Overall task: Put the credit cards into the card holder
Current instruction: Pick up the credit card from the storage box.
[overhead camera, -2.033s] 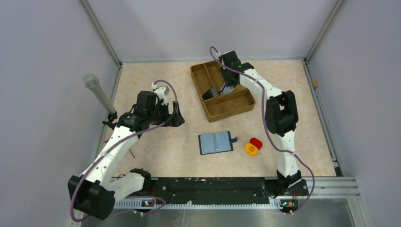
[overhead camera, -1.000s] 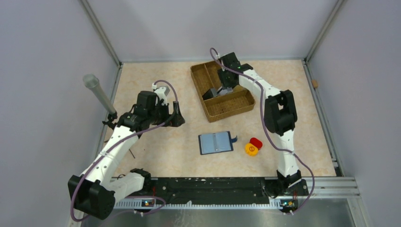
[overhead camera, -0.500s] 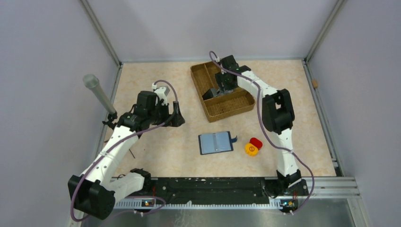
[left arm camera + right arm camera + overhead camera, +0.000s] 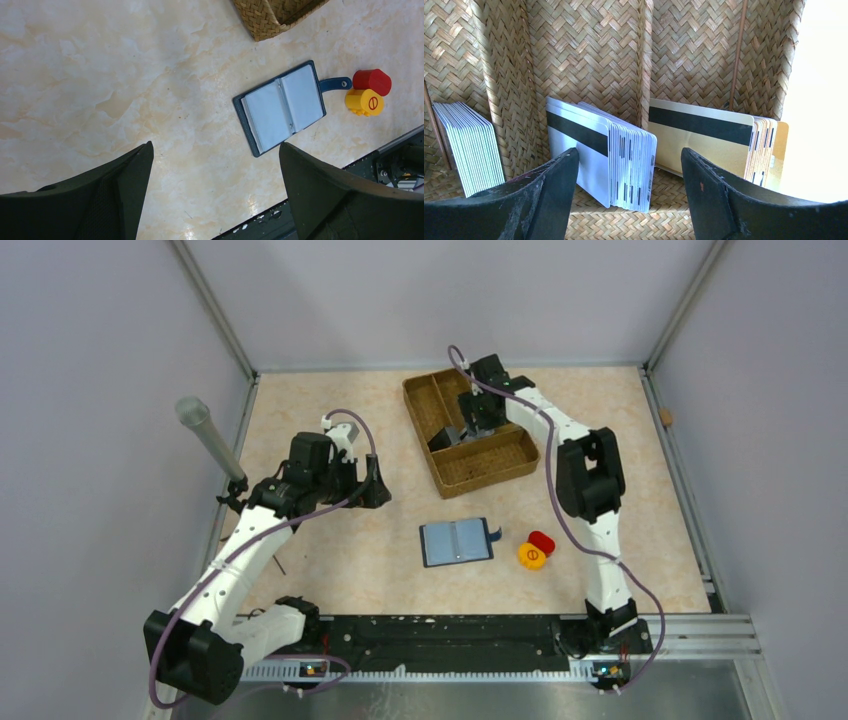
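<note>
while i watch from overhead, the beige marbled worktop [image 4: 330, 550] takes up most of the cell. the brown woven tray [image 4: 420, 430] sits toward its far side, split into compartments by woven walls. the right gripper [image 4: 628, 155] hangs inside that tray, fingers spread wide and pinching nothing. the left gripper [image 4: 215, 150] hovers over bare worktop on the left, well apart from the tray, its fingers also spread wide with nothing between them. the card holder [image 4: 457, 542] lies open and flat on the worktop between the tray and the arm bases, pale inner pages up, snap tab pointing right. the credit cards [image 4: 599, 160] stand on edge in the tray in three stacks, each in its own compartment. in the right wrist view there is a plain white stack at left, a white stack with a black stripe in the middle under the gripper's opening, and a gold striped stack at right. i cannot tell whether the fingers touch any card. just right of the holder's tab, a red piece [image 4: 541, 542] and a yellow piece [image 4: 531, 556] sit side by side.
</note>
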{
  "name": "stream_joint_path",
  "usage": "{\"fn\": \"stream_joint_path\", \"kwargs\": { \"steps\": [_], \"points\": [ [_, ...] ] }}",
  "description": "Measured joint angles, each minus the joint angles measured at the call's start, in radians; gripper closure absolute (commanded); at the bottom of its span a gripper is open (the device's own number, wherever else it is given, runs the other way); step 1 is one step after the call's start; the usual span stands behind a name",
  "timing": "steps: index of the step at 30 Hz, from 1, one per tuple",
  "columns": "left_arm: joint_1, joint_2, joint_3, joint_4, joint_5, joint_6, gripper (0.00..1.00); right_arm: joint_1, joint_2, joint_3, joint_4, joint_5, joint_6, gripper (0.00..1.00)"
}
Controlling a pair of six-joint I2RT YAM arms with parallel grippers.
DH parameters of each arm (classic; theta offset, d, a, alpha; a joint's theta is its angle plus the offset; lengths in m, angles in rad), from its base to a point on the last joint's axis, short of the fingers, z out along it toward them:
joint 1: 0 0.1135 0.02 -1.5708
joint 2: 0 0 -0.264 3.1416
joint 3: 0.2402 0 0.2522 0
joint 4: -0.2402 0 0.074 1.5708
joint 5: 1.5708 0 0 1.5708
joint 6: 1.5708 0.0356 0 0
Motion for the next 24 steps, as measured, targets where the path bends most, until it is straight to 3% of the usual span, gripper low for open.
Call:
{"fn": "stream_joint_path", "kwargs": {
  "steps": [24],
  "points": [
    [0.0, 0.0, 0.0, 0.0, 0.013, 0.0, 0.01, -0.005, -0.012, 0.013, -0.032, 0.009, -0.001, 0.31]
  ]
}}
